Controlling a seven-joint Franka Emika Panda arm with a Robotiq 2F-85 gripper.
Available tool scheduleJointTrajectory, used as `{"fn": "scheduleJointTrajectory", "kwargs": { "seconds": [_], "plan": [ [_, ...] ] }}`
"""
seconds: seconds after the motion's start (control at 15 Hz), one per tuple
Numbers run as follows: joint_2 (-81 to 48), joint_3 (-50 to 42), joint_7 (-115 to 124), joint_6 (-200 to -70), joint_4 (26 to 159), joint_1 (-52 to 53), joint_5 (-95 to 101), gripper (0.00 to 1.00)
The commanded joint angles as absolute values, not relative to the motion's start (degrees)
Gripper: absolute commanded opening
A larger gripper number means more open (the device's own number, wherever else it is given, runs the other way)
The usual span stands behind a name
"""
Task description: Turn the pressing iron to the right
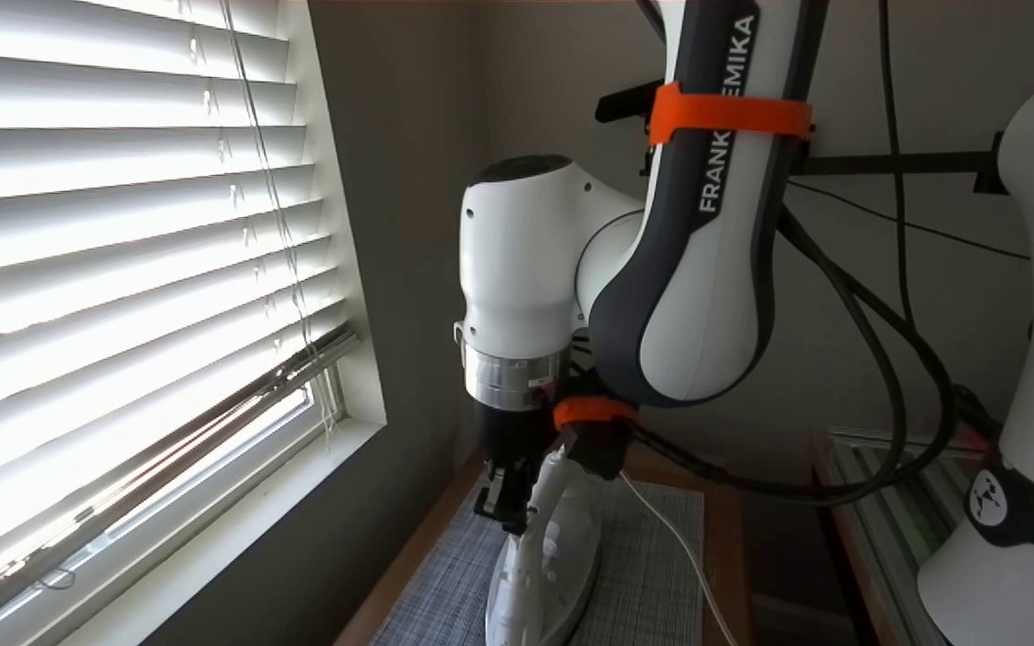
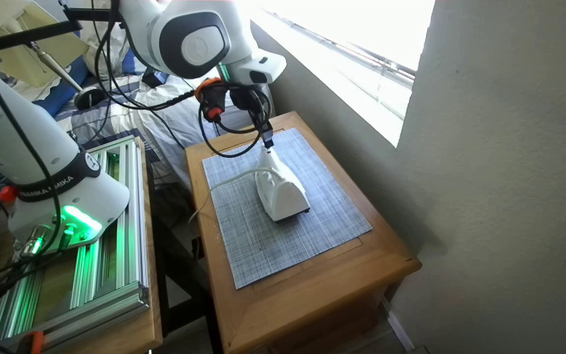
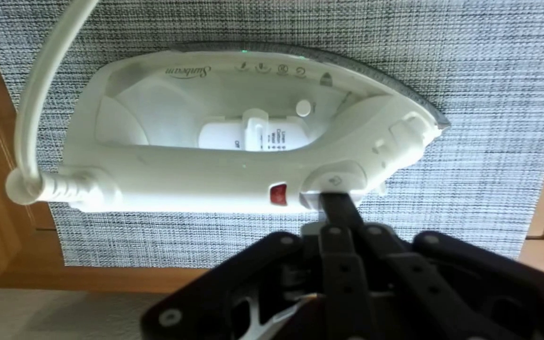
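In the wrist view, the white cord (image 3: 38,94) is rising at left from the handle's (image 3: 182,182) rear. Rightward, the pressing iron (image 3: 253,165), its long axis running left to right, is resting on a grey woven mat (image 3: 489,179) covering part of the wooden surface (image 3: 106,279). At the handle's front, the fingers (image 3: 340,211) are standing together; whether they are touching it is unclear. Farthest right, the iron's nose (image 3: 423,125) is pointing right.
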State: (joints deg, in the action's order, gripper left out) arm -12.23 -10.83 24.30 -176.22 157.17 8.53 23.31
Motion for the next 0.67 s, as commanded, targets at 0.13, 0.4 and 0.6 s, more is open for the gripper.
{"fn": "scheduleJointTrajectory", "kwargs": {
  "seconds": [0.13, 0.4, 0.6],
  "plan": [
    [-20.3, -9.1, 24.2, -180.1, 156.4, 7.4, 22.0, 0.00],
    [-20.4, -8.5, 24.1, -179.7, 156.3, 6.6, 21.6, 0.00],
    [-20.5, -8.5, 24.1, -179.6, 156.2, 6.5, 21.8, 0.00]
  ]
}}
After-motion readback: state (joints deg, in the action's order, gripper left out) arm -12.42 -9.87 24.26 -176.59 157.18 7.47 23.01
